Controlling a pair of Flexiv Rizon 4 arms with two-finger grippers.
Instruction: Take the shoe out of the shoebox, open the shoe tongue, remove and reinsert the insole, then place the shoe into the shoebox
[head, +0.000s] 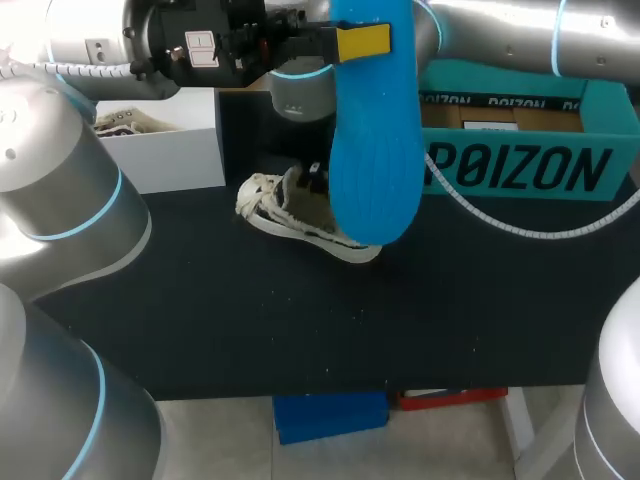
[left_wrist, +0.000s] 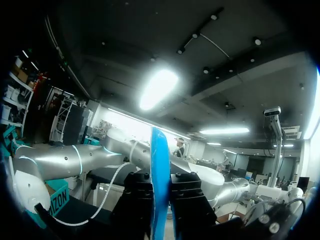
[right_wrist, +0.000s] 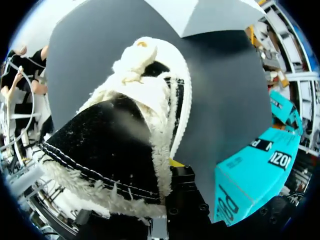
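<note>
Beside the shoebox (head: 520, 165), the shoe (head: 300, 215) lies on the worktop (head: 250, 320), already unboxed. The left gripper (head: 362, 40) has its fingers clamped on the removed insole (head: 375, 150). Right gripper (right_wrist: 170, 175): closed on the shoe. Reinsertion and boxing remain.

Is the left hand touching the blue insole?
Touching. The left wrist view shows the blue insole standing edge-on between both fingers of the left hand, pressed from two sides with no gap.
</note>
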